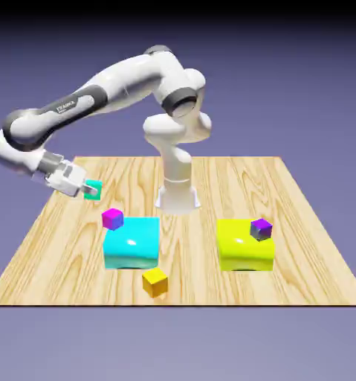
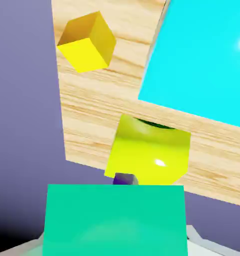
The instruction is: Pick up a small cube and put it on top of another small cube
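Note:
My gripper (image 1: 90,191) is shut on the small teal-green cube (image 1: 94,187) over the table's left part in the exterior view. In the hand view this cube (image 2: 114,220) fills the bottom, held between the jaws of the gripper (image 2: 114,246), whose grey fingertips (image 2: 201,239) barely show at its sides. A magenta small cube (image 1: 112,219) sits at the back left corner of the big cyan block (image 1: 131,242). A yellow small cube (image 1: 155,282) lies on the wood in front of that block and shows as a yellow cube (image 2: 86,42) in the hand view.
A big yellow block (image 1: 245,245) stands on the exterior view's right with a purple small cube (image 1: 261,228) on top. The hand view shows the yellow block (image 2: 149,155), purple cube (image 2: 125,179) and cyan block (image 2: 207,60). The robot's base (image 1: 177,195) stands mid-table.

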### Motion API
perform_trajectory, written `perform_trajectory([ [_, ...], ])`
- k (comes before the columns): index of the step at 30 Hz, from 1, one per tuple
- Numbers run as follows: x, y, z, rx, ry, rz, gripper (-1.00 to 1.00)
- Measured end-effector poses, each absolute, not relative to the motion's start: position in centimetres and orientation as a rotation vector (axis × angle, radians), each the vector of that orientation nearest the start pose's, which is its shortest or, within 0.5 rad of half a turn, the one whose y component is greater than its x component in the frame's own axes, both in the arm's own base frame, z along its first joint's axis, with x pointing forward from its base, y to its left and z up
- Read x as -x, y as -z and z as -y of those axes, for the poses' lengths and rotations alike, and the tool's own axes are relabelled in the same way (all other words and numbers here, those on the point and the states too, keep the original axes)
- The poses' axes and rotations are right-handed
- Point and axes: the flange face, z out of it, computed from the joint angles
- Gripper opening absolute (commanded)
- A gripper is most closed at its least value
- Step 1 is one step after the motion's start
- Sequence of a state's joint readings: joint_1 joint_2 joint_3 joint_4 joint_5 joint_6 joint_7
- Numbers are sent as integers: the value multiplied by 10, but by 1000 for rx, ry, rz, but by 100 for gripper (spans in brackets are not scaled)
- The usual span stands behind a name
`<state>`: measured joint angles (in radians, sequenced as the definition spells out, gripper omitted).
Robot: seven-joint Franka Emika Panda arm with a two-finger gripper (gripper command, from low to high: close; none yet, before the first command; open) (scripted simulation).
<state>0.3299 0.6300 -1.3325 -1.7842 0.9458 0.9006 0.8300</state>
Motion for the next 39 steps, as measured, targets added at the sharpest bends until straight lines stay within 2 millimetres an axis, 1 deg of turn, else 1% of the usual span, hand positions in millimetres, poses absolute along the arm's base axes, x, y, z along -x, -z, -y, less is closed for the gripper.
perform_trajectory([
  [2, -444, -431, 278, 1453, -1169, -1962, -100],
  [5, -451, -483, 254, 1586, -1122, -1917, -100],
  [8, -450, -530, 234, 1699, -1073, -1868, -100],
  [11, -444, -571, 221, 1792, -1026, -1815, -100],
  [14, -435, -605, 214, 1867, -984, -1761, -100],
  [16, -428, -623, 215, 1904, -960, -1726, -100],
  [19, -420, -644, 219, 1950, -935, -1673, -100],
  [21, -415, -652, 227, 1968, -924, -1641, -100],
  [24, -413, -658, 240, 1991, -923, -1594, -100],
  [26, -414, -656, 251, 1998, -931, -1567, -100],
  [28, -418, -650, 262, 2002, -946, -1543, -100],
  [30, -425, -639, 274, 2003, -969, -1522, -100],
  [32, -435, -625, 284, 2001, -1000, -1504, -100],
  [34, -448, -606, 293, 1998, -1038, -1490, -100],
  [36, -462, -584, 300, 1994, -1083, -1479, -100],
  [39, -488, -543, 304, 1990, -1163, -1470, -100],
])
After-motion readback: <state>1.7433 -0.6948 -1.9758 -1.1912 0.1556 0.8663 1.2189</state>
